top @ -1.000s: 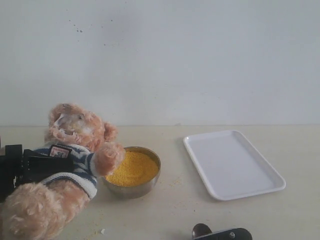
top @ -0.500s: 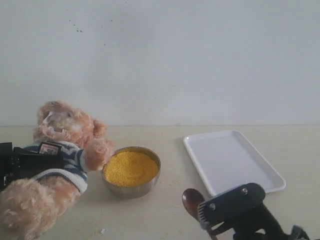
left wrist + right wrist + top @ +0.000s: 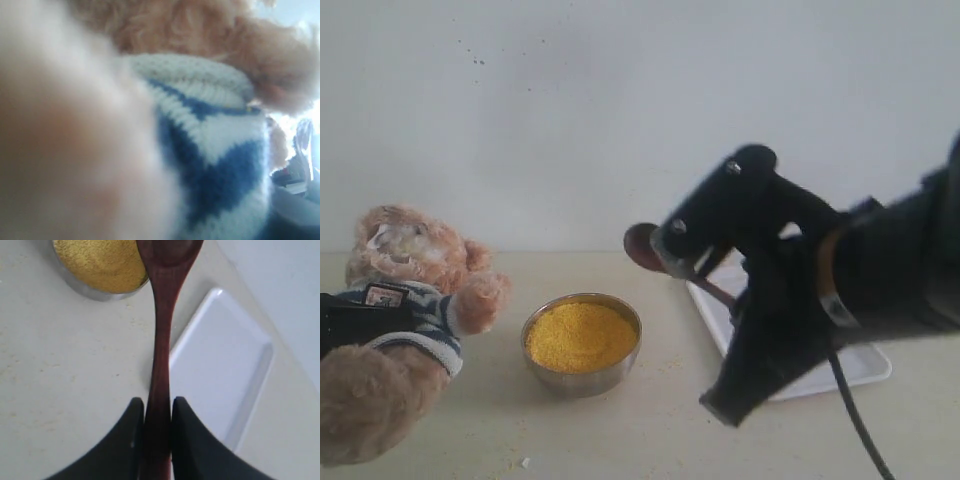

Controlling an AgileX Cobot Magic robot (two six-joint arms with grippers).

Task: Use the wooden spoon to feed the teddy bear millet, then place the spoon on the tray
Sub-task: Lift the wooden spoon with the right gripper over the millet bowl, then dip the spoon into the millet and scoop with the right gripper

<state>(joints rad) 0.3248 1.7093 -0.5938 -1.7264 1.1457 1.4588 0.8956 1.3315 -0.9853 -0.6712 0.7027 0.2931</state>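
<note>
The teddy bear (image 3: 405,255) leans at the far left, with my left gripper (image 3: 365,322) clamped across its striped shirt. The left wrist view holds mostly a blurred close-up of that shirt (image 3: 215,150) and the bear's fur, and no fingers show there. The millet (image 3: 580,335) fills the steel bowl (image 3: 620,372) just right of the bear. My right gripper (image 3: 692,248) hangs above the table between bowl and tray, shut on the wooden spoon's handle (image 3: 161,330). The empty spoon bowl (image 3: 642,248) points toward the bear. My right arm hides most of the white tray (image 3: 868,366).
In the right wrist view the spoon crosses the near corner of the tray (image 3: 225,365), and its tip overlaps the rim of the millet bowl (image 3: 100,260). A few grains lie scattered on the beige table (image 3: 620,430). A white wall stands behind.
My right arm has risen from the bottom edge to mid-frame, carrying the spoon up and leftward. The bear has shifted left in my left gripper, away from the bowl.
</note>
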